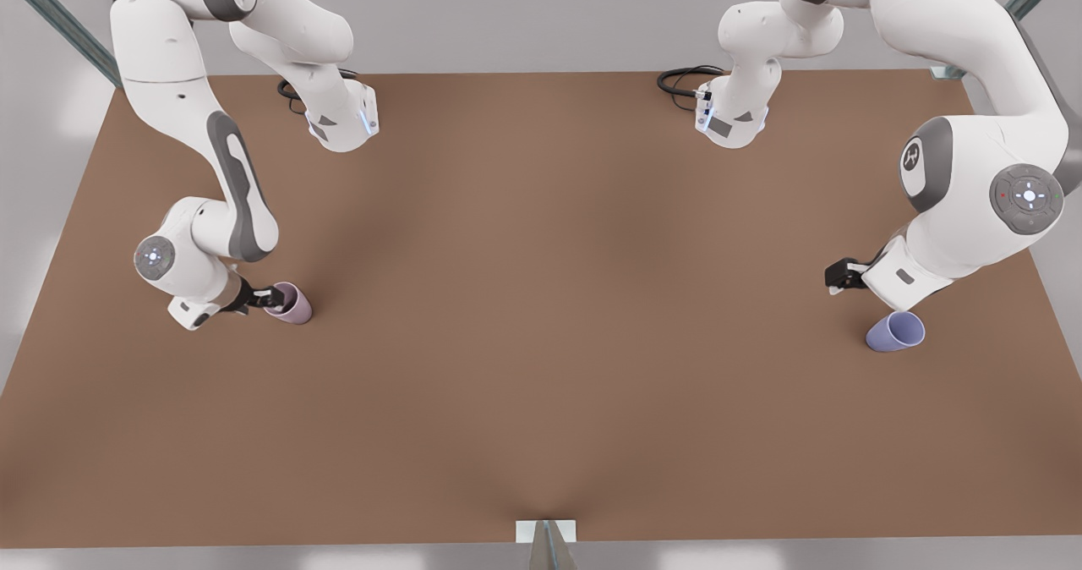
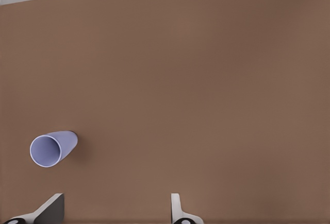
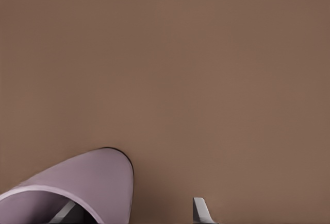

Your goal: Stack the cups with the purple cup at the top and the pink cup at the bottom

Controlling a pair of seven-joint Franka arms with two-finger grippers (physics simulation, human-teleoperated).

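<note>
Pink cup stands near the tabletop's edge at the front view's left, its rim wall straddled by the right claw, one finger inside, not visibly pinching. Purple cup sits well apart near the opposite edge, beside the spread, empty left claw. A firm pinch on the wall before lifting should keep the tumbler upright.

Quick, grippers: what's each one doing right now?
Left gripper: open, empty, near the purple cup.
Right gripper: open, one finger inside the pink cup.
</note>
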